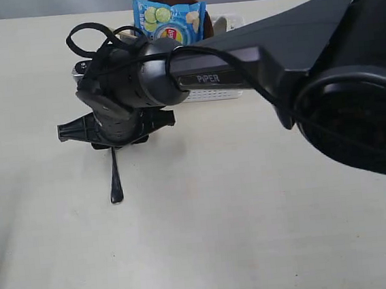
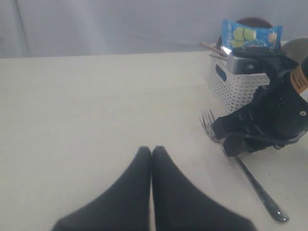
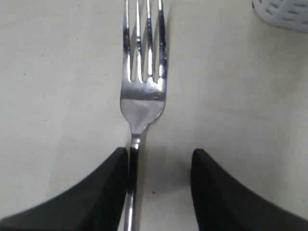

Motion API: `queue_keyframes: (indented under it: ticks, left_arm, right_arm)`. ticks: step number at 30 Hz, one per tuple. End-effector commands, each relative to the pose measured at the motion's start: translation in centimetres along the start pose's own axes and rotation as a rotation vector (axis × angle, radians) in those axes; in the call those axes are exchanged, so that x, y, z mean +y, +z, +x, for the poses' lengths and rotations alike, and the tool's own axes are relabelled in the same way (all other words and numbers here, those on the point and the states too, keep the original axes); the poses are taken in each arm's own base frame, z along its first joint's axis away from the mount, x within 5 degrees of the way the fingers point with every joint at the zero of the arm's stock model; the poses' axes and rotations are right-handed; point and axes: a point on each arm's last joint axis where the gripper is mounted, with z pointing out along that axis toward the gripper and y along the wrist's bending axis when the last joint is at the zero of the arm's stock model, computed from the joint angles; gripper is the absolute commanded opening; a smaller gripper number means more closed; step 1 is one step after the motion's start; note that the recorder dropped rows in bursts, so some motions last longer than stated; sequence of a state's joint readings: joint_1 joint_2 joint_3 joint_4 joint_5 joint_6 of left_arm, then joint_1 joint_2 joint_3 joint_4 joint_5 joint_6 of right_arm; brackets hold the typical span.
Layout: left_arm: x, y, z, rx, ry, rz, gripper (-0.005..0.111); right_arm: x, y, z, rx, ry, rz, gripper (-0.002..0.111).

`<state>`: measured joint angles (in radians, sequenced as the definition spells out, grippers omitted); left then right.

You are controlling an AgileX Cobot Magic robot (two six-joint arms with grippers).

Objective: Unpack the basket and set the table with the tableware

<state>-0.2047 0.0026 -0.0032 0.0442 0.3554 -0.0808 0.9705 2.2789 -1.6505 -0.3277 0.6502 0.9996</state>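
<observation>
The cream-white matte table [image 1: 255,220], faintly specked, carries two things. A steel fork [image 3: 142,103] lies flat on it directly under the right gripper [image 3: 160,156], with its handle close along one jaw and its tines reaching out ahead of both. The white lattice basket [image 2: 236,89] stands on the tabletop near those tines, further ahead and off to one side.

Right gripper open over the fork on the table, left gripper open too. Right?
No: the left gripper is shut, fingertips pressed together, as the left wrist view shows. The rest holds: the right gripper stands open over the fork lying on the table.
</observation>
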Motion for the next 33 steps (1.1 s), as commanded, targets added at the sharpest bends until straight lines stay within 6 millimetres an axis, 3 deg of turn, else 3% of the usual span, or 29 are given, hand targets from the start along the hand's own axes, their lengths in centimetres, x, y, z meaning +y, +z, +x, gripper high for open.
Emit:
queue_keyframes:
  ticks: [1,16,20,25,28,33]
  left_arm:
    - [0.0,0.0,0.0,-0.01,0.005,0.003,0.0]
    - [0.0,0.0,0.0,-0.01,0.005,0.003,0.0]
    - [0.0,0.0,0.0,-0.01,0.005,0.003,0.0]
    - [0.0,0.0,0.0,-0.01,0.005,0.003,0.0]
    - [0.0,0.0,0.0,-0.01,0.005,0.003,0.0]
    - [0.0,0.0,0.0,-0.01,0.005,0.003,0.0]
  right_arm:
    - [-0.4,0.2,-0.3,-0.028,-0.011,0.032,0.041]
    - [-0.6,0.2,-0.4,-0.038,-0.002,0.045,0.041]
    - [-0.4,-1.0,-0.8,-0.053,0.001,0.032,0.041]
    - [0.1,-5.6,-2.5,-0.113,-0.111,-0.038,0.041]
    - [0.2,-9.8,-3.3,-0.134,-0.243,-0.087,0.041]
    - [-1.3,-15.8,-4.9,-0.216,-0.472,-0.068,0.041]
